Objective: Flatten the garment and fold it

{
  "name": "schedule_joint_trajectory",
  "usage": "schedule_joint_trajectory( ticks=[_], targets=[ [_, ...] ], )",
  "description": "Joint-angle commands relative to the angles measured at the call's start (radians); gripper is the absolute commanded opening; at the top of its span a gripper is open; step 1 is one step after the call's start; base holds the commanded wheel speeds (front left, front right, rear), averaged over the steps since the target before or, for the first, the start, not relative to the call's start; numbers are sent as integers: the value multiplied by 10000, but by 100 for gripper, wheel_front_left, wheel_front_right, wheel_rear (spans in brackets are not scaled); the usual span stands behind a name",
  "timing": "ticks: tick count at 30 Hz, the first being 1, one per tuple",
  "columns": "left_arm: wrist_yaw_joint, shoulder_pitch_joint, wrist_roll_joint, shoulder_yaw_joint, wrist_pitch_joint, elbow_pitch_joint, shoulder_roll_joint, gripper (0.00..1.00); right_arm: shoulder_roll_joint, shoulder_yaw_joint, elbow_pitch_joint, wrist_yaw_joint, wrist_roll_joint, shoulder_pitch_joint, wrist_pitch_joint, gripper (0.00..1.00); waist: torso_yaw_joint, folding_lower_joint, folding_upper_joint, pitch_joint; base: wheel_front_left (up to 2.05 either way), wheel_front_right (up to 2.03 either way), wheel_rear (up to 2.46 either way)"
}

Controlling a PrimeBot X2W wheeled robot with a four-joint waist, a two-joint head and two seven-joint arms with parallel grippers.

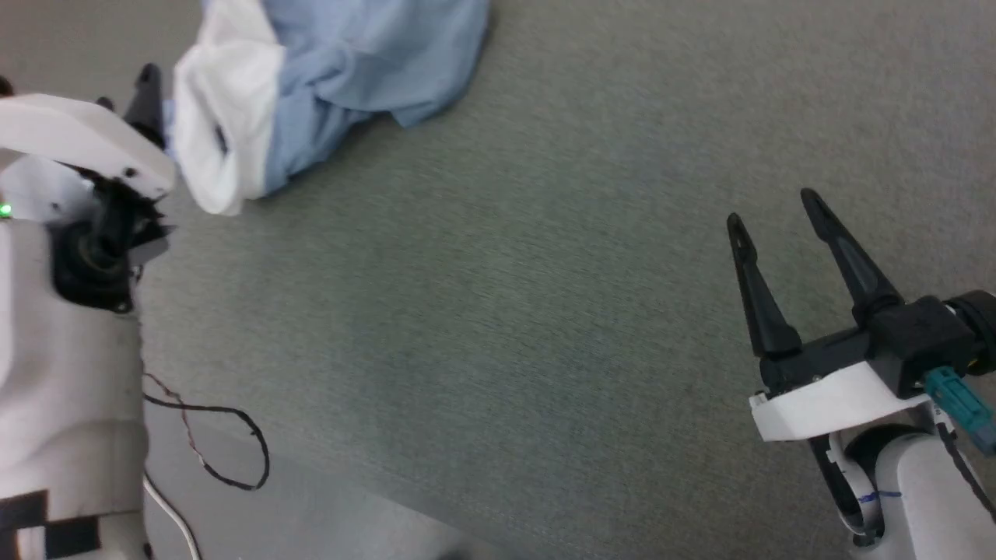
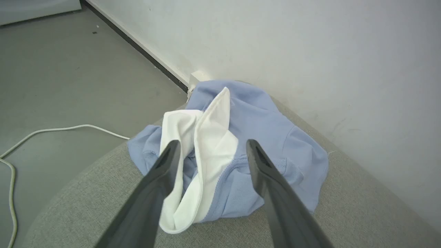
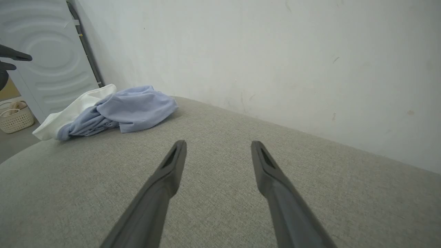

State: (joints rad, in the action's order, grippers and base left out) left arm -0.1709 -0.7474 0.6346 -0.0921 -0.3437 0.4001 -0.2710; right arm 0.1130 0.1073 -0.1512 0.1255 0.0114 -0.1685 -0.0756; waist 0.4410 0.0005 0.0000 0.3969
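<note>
We see the garment (image 1: 350, 70) crumpled far left on the bench (image 1: 498, 327), left gripper (image 2: 212, 143) beside it, right gripper (image 1: 772, 208) well apart; both pairs of fingers spread wide, empty.

Grey woven fabric surface (image 1: 545, 327), upholstered, w/ rounded edge in left wrist view. Off-white wall (image 3: 275, 51) directly behind, few scuffs + marks. Smooth grey floor (image 2: 69, 69); dark baseboard strip (image 2: 137, 47) along wall bottom. White cable (image 2: 79, 126) curves across floor. Right wrist view, far left: white panel w/ embossed oval rings (image 3: 51, 69), pale woven basket (image 3: 15, 120) on floor beside it. Light soft, even.
</note>
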Motion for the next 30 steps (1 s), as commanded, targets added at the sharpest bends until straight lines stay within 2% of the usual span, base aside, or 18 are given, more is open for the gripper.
schedule_joint_trajectory(
  ticks=[1, 5, 8, 14, 15, 16, 17, 19, 25, 30],
  targets=[
    [-113, -149, 173, -161, -322, 151, -207, 100, 40, 16, -86, 52, 96, -210, -93, 100, -2011, -5, 0, 2217, 0, 0, 0],
    [-422, -369, 563, -445, -1514, 445, -648, 100, 71, 18, -84, 52, 222, -455, -271, 100, -2443, -5, 0, 2757, 0, 0, 0],
    [-825, -434, 774, -600, -2308, 447, -828, 100, 63, 46, -25, 52, 289, -585, -411, 100, -2653, -5, 0, 2975, 0, 0, 0],
    [-1374, -151, 941, -584, -3675, 294, -1136, 100, 22, 116, 266, 52, 400, -736, -650, 100, -2839, -5, 0, 2887, 0, 0, 0],
    [-1390, -41, 960, -531, -3922, 260, -1191, 92, 7, 119, 332, 52, 421, -745, -708, 100, -2846, -5, 0, 2782, 0, 0, 0],
    [-1378, 56, 946, -476, -4072, 191, -1253, 41, -11, 120, 398, 52, 446, -756, -756, 100, -2850, -5, 0, 2675, 0, 0, 0],
    [-1339, 147, 884, -441, -4049, 89, -1329, 0, -32, 121, 474, 52, 468, -766, -802, 100, -2844, -5, 0, 2542, 0, 0, 0],
    [-1187, 313, 599, -458, -3510, -144, -1599, 0, -93, 141, 652, 52, 518, -780, -909, 100, -2828, -5, 0, 2190, 0, 0, 0],
    [-633, 225, -755, -728, 58, -294, -2574, 0, -331, 292, 1353, 52, 724, -717, -1212, 100, -2917, -5, 0, 698, 0, 0, 0],
    [15, -284, -1572, -531, 2620, -464, -3007, 0, -518, 223, 1954, 52, 855, -390, -1422, 100, -3176, -5, 0, -743, 0, 0, 0]
  ],
)
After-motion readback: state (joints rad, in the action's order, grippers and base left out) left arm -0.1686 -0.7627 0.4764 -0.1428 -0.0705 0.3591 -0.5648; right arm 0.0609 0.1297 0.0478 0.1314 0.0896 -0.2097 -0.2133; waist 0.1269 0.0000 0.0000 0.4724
